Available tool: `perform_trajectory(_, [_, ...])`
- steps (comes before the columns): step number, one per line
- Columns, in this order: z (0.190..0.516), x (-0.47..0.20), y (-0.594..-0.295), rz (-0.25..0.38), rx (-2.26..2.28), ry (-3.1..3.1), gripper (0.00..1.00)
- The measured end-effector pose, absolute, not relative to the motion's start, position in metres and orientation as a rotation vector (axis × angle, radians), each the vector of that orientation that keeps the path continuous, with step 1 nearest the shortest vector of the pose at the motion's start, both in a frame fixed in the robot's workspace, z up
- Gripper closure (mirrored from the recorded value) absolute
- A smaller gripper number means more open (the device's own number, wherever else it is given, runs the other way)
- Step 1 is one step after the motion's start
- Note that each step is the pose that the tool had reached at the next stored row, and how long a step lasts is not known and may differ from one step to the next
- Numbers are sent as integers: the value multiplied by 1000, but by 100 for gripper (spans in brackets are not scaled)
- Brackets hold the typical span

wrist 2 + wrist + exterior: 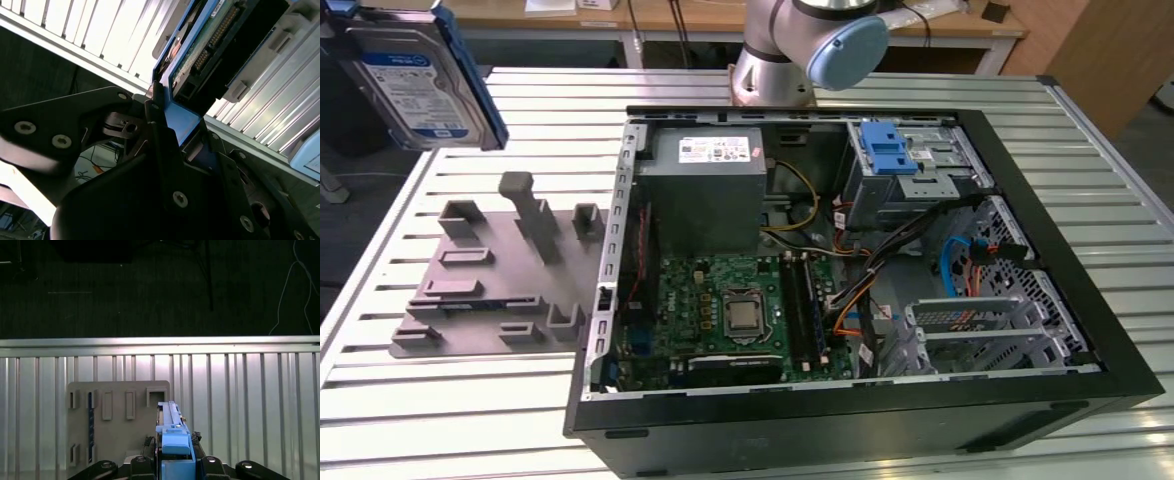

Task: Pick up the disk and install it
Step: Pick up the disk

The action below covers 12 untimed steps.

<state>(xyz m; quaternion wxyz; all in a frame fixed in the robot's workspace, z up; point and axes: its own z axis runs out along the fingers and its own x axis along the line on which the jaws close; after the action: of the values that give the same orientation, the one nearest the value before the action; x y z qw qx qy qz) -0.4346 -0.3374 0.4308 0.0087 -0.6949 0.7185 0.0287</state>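
Disk [420, 82]: in the air above grey fixture plate [494, 270], upright, label showing in the exterior view.
Gripper [176, 462]: fingers pressed onto disk's blue bracket, pinching it, seen in both wrist views.
Fixture plate: flat on slatted table [454, 420].
Computer case [1067, 300]: open, just beside fixture plate; blue-latched cage [907, 160] on side away from it.

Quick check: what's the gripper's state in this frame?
Gripper: closed, holding the disk.
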Motion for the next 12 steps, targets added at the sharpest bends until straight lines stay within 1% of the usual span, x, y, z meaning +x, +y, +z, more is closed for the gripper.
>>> perform_trajectory(12, [441, -435, -337, 90, -2171, 2244, 64])
